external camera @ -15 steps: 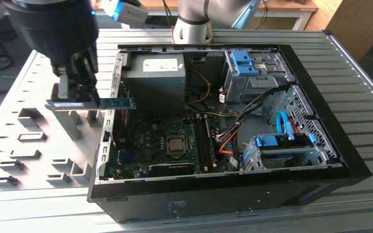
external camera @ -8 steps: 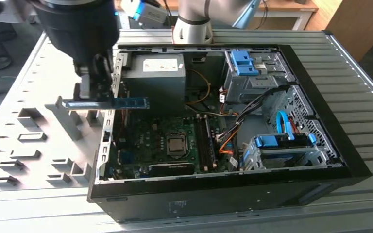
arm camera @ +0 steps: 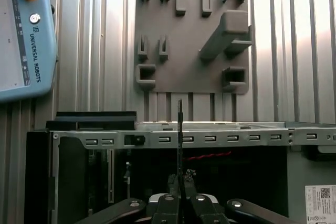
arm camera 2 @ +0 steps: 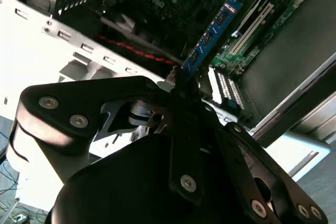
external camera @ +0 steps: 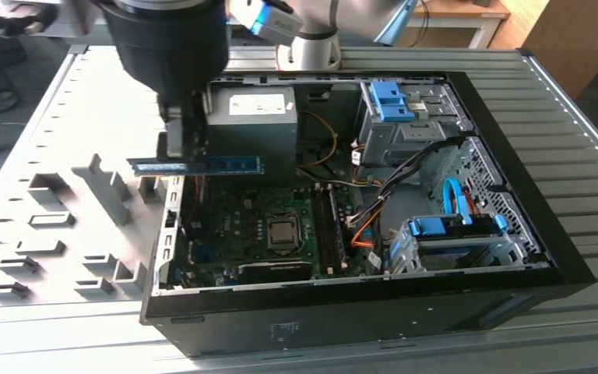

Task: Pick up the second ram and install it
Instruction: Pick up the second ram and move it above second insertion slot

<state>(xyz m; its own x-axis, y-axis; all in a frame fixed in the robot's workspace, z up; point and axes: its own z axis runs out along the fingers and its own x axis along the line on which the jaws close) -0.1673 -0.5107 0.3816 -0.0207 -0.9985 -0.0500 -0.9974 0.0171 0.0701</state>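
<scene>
In the exterior view, the second ram [external camera: 226,165] is gripped by the tool [external camera: 180,160] at the computer case's [external camera: 548,257] ten o'clock. In the second wrist view, it sticks out blue. In the first wrist view, it is pinched on its flat sides. It is judged light, stiff and easily broken.

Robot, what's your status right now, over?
Gripper shut on the second ram. Ram level over the computer case's wall at the exterior view's left, not in a slot. Nothing else touches it.
</scene>
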